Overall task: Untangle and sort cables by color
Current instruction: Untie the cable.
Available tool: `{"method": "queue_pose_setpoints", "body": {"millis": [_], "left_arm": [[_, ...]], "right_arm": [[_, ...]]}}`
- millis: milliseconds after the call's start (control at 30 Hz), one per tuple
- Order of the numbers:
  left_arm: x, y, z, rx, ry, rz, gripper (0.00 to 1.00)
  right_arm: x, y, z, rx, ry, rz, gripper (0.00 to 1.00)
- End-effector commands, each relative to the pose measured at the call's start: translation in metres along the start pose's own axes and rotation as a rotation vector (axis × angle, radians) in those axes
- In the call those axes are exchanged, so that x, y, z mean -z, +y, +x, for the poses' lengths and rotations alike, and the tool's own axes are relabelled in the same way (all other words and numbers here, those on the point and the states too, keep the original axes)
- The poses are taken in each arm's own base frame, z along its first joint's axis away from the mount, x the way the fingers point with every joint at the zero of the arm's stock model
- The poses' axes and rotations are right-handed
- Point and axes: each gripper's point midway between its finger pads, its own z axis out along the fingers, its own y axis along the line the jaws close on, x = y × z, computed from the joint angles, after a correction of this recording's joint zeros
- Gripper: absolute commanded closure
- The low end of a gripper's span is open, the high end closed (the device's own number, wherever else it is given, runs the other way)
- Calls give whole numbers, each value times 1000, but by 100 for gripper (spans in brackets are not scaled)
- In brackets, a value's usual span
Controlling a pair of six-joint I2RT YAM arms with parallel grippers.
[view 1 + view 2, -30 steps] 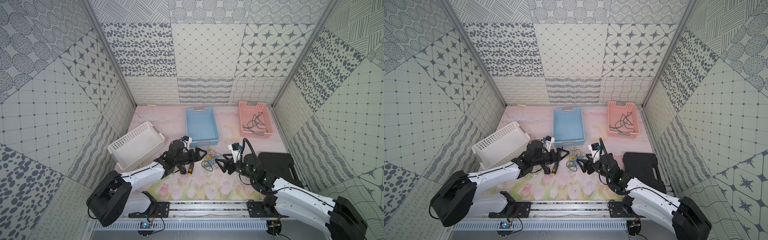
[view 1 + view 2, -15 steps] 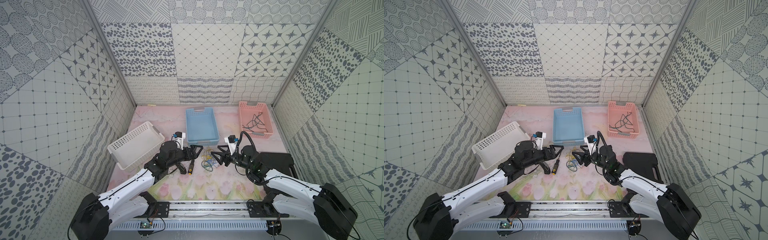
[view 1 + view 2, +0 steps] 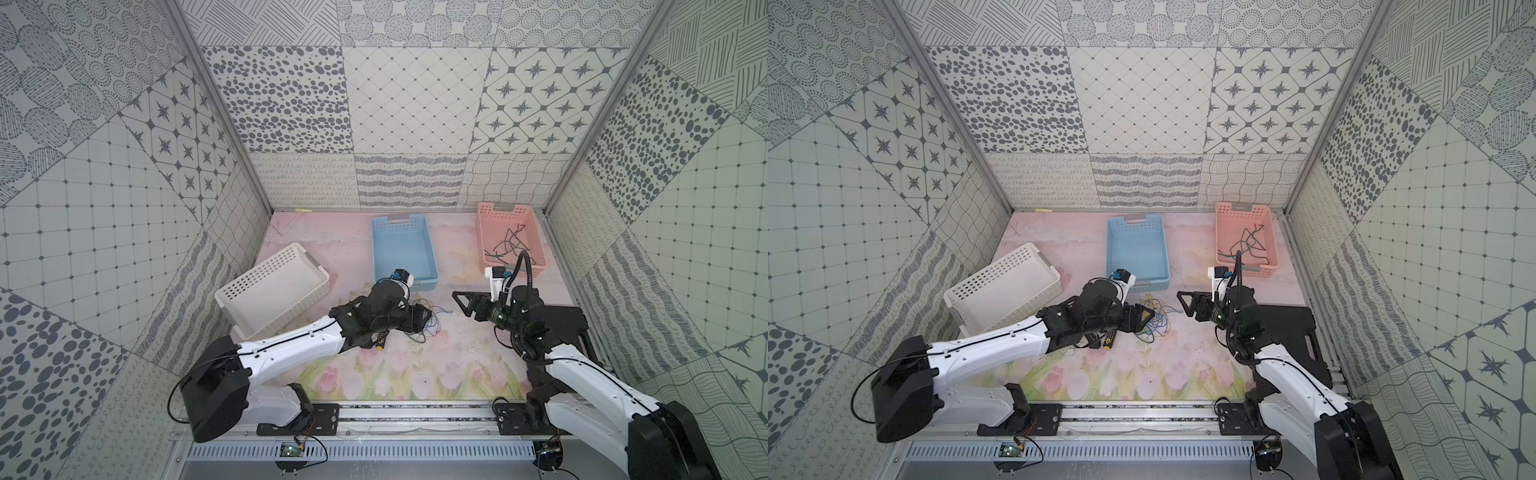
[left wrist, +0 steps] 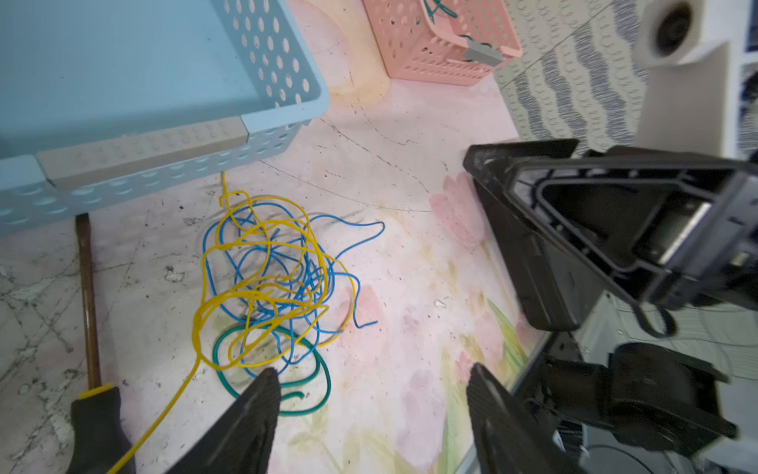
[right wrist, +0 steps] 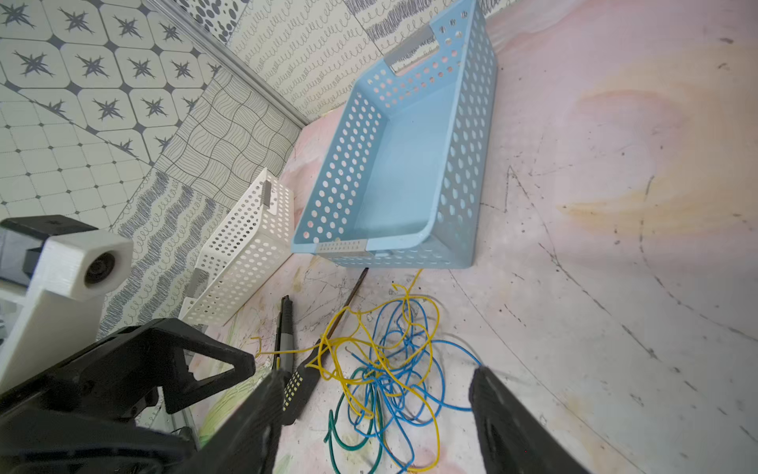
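The cables, thin flexible wires in yellow, blue and dark green, lie in 1 loose knot on the pink flower-printed tabletop, just in front of the near wall of the light-blue perforated plastic basket. Sorting looks barely begun: several dark cables already rest in the salmon-pink perforated plastic basket at the back corner, while the blue basket holds nothing and the white perforated plastic basket, tipped against the side wall, shows nothing inside. Left to do, by my reading: pull the yellow and blue strands apart, free the 1 green loop at the knot's edge, and carry each colour to its basket.

The left end effector hangs raised over the knot with its fingers spread and nothing between them; 1 fingertip lines up above the green loop in the wrist view. The right end effector is likewise spread and empty, raised just beside the knot on the opposite side.

Room is tight. The 2 end effectors face each other closely across the knot, so a clash seems possible. The black-and-yellow-handled screwdriver lies just beside the wires, a yellow strand trailing past its handle. The flat black plastic case fills the tabletop under the right arm. Open tabletop lies toward the front rail and between the blue and pink baskets.
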Motion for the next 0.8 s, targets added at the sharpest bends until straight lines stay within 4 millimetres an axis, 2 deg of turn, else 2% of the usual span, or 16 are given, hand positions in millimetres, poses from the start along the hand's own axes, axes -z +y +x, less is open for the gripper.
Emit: {"method": "queue_pose_setpoints", "body": {"millis": [0, 33, 67, 100, 200, 300, 367, 400, 433, 533, 633, 700, 767], "left_arm": [[-8, 68, 17, -176, 110, -510, 34], [-12, 67, 16, -192, 116, -531, 35], [-17, 64, 14, -207, 120, -529, 42], [-22, 59, 13, -216, 125, -525, 43], [-37, 49, 9, -263, 131, -542, 43], [-51, 53, 4, -337, 148, -616, 46], [-55, 62, 0, -400, 166, -700, 71], [-54, 68, -3, -420, 166, -751, 79], [-53, 72, -5, -438, 169, -783, 80], [-53, 72, -7, -464, 173, -794, 100], [-44, 57, -16, -431, 121, -719, 100], [-37, 36, -22, -399, 58, -581, 100], [-26, 5, -30, -351, -21, -375, 100]], "right_arm": [[11, 3, -11, 21, 9, -41, 26], [15, -1, -14, 14, -4, -39, 26], [18, -4, -15, 6, -14, -38, 26], [20, -6, -15, -2, -29, -43, 26], [24, -7, -8, -11, -28, -58, 26], [28, -5, -9, 3, -45, -57, 26], [30, -2, -9, 8, -49, -67, 26], [31, -1, -8, 7, -48, -73, 26], [30, 0, -7, 4, -46, -81, 26], [29, 3, -6, 0, -37, -108, 27], [25, 6, -3, -3, -23, -136, 27], [23, 10, 0, 9, -10, -156, 27], [19, 19, 4, 42, 9, -184, 26]]}}
